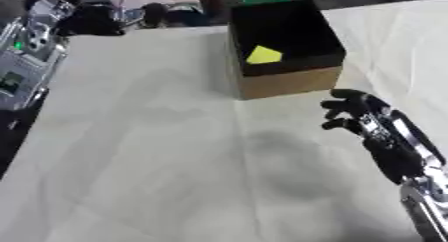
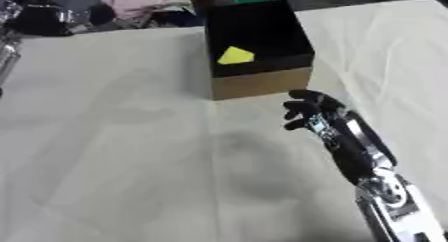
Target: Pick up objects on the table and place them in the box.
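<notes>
Right hand (image 2: 308, 111) hovers just in front of the box (image 1: 289, 78), fingers curled, holding nothing. A yellow object (image 1: 263, 55) lies inside the box. Both eye views show silver equipment (image 1: 24, 51) left of the box. Pale cloth (image 2: 122, 151) covers the table; clutter lies beyond it.

Right arm (image 1: 420, 186) cut off at lower right edge.

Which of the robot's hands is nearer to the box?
Right. The right hand hovers just beside the box's near right corner; the left hand appears at the upper left.
</notes>
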Controlling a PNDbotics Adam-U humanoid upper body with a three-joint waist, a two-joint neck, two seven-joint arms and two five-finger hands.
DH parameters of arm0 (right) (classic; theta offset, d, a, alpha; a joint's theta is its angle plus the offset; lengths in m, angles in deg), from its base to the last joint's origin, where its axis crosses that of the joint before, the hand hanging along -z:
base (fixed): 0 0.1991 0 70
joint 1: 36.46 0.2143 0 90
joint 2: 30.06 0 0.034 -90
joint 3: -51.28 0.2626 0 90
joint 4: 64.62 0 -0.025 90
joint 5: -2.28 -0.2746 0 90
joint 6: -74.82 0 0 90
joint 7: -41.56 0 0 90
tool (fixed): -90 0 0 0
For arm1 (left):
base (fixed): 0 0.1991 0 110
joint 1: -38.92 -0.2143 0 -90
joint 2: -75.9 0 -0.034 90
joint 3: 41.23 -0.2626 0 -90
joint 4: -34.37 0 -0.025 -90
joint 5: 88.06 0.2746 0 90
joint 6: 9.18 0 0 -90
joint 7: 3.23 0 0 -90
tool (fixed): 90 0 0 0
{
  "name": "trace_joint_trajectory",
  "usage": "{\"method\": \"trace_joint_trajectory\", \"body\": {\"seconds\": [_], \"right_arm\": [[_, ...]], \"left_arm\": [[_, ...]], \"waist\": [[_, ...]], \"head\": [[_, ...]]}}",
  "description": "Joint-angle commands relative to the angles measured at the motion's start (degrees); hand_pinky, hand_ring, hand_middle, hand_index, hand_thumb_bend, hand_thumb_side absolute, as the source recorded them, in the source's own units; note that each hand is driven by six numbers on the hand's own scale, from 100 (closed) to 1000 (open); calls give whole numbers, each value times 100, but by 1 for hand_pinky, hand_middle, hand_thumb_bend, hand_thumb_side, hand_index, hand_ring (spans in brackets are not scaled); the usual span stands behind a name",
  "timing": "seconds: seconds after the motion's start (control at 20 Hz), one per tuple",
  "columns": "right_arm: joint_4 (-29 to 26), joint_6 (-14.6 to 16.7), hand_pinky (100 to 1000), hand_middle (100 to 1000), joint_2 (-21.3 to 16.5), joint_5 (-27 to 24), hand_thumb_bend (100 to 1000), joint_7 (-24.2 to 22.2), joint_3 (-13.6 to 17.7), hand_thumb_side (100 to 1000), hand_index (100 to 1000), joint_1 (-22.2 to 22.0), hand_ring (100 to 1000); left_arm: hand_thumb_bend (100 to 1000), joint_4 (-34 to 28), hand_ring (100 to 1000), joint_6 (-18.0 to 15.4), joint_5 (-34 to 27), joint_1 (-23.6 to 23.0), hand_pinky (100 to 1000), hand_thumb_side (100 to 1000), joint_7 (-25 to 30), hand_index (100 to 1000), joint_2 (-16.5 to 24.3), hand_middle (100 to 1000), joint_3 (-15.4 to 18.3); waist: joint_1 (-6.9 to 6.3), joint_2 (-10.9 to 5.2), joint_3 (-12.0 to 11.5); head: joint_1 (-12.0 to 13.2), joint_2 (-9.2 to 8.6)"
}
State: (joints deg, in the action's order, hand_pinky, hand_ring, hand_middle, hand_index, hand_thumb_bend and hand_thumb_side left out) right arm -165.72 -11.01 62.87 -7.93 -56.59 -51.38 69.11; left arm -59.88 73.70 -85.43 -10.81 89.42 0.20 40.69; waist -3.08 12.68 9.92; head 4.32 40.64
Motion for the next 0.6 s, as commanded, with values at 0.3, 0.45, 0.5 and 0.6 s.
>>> {"method": "trace_joint_trajectory", "body": {"seconds": [0.3,0.45,0.5,0.6], "right_arm": [[-257,38,668,562,-127,50,100,166,167,681,844,21,858],[-280,59,668,562,-119,53,100,216,210,674,844,33,857],[-289,62,668,561,-121,56,100,234,224,666,844,41,857],[-308,68,667,560,-126,62,100,269,250,660,843,56,856]], "left_arm": [[544,-997,617,20,-485,-822,738,505,-86,677,-141,579,355],[515,-1020,615,-117,-675,-1135,739,528,-82,676,-329,578,464],[499,-1024,614,-162,-718,-1234,738,541,-79,676,-382,577,496],[485,-1031,614,-220,-772,-1414,740,556,-92,677,-505,577,560]], "waist": [[117,68,-279],[141,126,-384],[146,147,-413],[150,178,-460]], "head": [[-132,131],[-171,163],[-182,167],[-196,175]]}}
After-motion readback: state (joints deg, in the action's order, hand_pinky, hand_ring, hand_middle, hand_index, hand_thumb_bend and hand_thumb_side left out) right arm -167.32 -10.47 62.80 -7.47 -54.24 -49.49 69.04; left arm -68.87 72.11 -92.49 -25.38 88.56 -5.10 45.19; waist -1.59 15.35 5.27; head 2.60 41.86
